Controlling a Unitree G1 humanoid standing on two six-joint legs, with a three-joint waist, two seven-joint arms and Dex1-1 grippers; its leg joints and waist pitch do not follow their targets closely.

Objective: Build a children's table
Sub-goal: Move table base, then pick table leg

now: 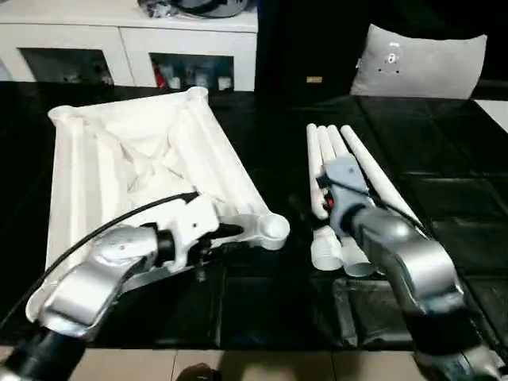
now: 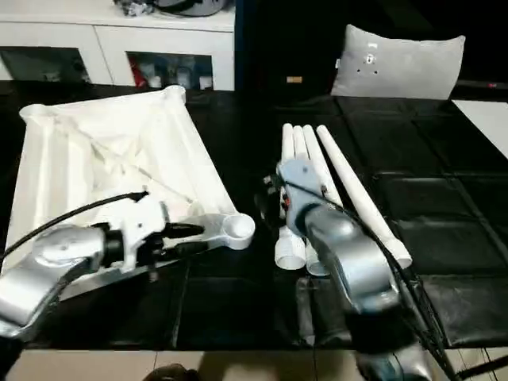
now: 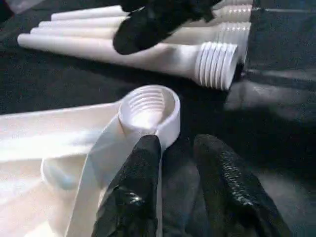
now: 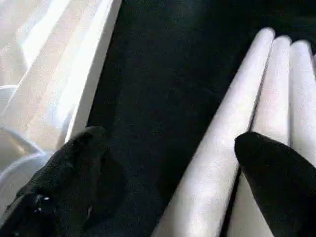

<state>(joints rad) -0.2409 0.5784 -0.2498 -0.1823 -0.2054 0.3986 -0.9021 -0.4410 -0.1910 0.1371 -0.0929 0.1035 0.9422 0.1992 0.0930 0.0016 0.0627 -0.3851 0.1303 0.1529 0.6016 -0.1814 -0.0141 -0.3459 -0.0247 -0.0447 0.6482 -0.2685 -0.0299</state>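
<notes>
White tabletop (image 1: 143,159) lies ribs-up beside four legs (image 1: 341,175) (right jaws apart, left's unclear).

Between the upturned table top (image 1: 151,167) and the bundle of legs (image 1: 349,182) we see a bare strip of black work table (image 1: 286,294), wide enough to pass. Our right gripper (image 4: 168,168) hangs spread over its edge by the legs; our left gripper (image 3: 182,173) crowds the near corner socket (image 3: 148,106).

upturned tabletop (image 1: 143,159) left, four legs (image 1: 349,182) bundled right
</notes>
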